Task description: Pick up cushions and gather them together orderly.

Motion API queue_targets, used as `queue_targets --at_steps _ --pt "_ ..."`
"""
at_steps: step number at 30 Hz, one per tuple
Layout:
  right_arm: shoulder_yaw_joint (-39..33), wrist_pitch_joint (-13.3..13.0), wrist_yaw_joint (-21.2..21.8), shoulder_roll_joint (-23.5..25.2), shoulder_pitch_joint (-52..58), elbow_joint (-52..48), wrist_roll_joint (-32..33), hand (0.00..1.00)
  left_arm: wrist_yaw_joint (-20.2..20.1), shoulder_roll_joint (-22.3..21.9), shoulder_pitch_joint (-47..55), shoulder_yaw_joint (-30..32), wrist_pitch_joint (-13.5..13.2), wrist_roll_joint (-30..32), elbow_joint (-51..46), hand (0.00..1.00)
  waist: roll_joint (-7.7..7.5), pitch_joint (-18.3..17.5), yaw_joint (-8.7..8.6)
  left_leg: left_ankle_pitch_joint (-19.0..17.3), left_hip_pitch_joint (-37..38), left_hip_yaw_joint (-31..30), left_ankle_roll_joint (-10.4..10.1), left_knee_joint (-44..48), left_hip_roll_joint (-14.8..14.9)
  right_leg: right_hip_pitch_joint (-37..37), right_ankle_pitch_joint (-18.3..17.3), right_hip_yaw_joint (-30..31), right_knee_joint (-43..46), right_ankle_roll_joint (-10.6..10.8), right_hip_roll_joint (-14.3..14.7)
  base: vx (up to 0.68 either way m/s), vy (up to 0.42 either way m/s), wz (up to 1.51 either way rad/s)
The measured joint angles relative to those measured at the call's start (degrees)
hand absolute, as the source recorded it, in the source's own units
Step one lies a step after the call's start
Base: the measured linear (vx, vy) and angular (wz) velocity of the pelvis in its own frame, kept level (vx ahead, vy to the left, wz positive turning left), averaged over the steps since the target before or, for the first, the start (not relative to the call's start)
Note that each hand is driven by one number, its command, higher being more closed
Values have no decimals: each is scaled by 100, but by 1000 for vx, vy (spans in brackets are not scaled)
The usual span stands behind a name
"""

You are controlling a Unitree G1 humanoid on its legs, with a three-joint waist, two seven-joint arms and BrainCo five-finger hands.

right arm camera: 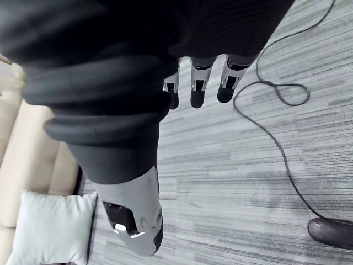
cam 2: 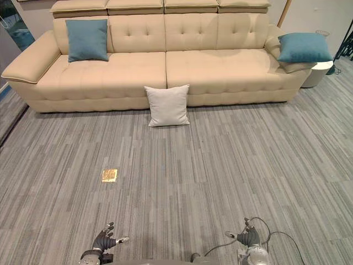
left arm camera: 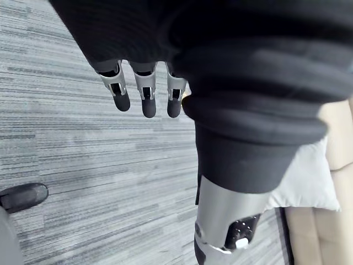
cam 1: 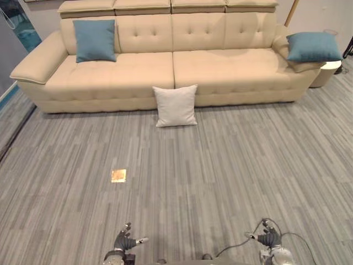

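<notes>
Off-white cushion (cam 1: 176, 105) — upper centre of frame, standing on the grey floor (cam 1: 193, 176) and leaning on the beige sofa (cam 1: 220, 69) front, well apart from both hands. Square, plain, faintly creased. First blue cushion (cam 1: 95, 40), upper left, against the backrest; second blue cushion (cam 1: 312, 47), upper right, on the armrest. Left hand (cam 1: 124, 241) and right hand (cam 1: 268, 238), bottom edge, partly cut off — fingers straight and relaxed, holding nothing.
</notes>
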Motion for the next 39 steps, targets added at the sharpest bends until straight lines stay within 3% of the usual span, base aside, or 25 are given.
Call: queue_targets --at_steps 11,23,25,28,31,32,33,34,37,39 --pt "-1 -12 12 -6 229 -140 61 0 20 3 478 134 11 -12 -257 0 7 -16 6 21 -14 -57 0 -194 9 38 -24 -221 -120 54 0 -66 -17 7" --pt "-158 -5 11 169 25 -111 737 0 149 -61 422 312 11 -87 -636 0 -35 -18 17 77 -48 4 67 -234 -38 22 -56 -298 -163 106 -48 68 -3 3" --pt "-158 -3 11 220 -66 -86 748 0 153 -93 427 311 11 -139 -741 0 -33 -17 32 -82 -193 115 123 -57 -29 -121 -100 -245 -68 126 -60 -4 19 -18" --pt "-157 5 0 240 -235 -76 823 0 155 -175 432 305 11 -246 -852 0 -41 5 91 -575 -540 327 212 643 -53 -585 -499 -28 681 231 -194 -3 52 -34" --pt "-149 20 -5 237 -228 -71 993 0 161 -176 454 259 18 -300 -967 0 -140 87 106 -1253 -701 441 345 1341 -159 -1164 -1072 37 2176 606 -492 20 100 -21" --pt "-131 21 -4 243 -233 -73 1020 0 163 -167 457 248 19 -309 -972 0 -114 99 111 -1323 -698 442 377 1391 -158 -1374 -1052 -13 2621 596 -548 73 107 -11" --pt "-62 24 -4 290 -226 -72 1032 0 172 -101 440 217 25 -347 -1003 0 -69 150 84 -1404 -573 436 473 1454 -160 -1850 -888 -121 3688 624 -689 235 137 -4" --pt "79 52 9 332 -188 -57 1040 0 191 -18 392 194 33 -391 -1019 0 -99 275 44 -1480 -414 427 532 1450 -128 -2192 -1125 -292 4157 585 -753 258 92 -1" --pt "305 108 16 345 -207 -57 1152 0 279 87 264 125 40 -448 -1010 0 -62 354 24 -1641 -168 423 447 1358 22 -2639 -1224 -744 3667 502 -742 321 37 -1" --pt "332 109 12 342 -210 -56 1157 0 278 174 -2 87 37 -456 -981 0 -76 505 -21 -1625 213 364 260 1049 181 -2885 -660 -990 2157 388 -472 448 -40 22"
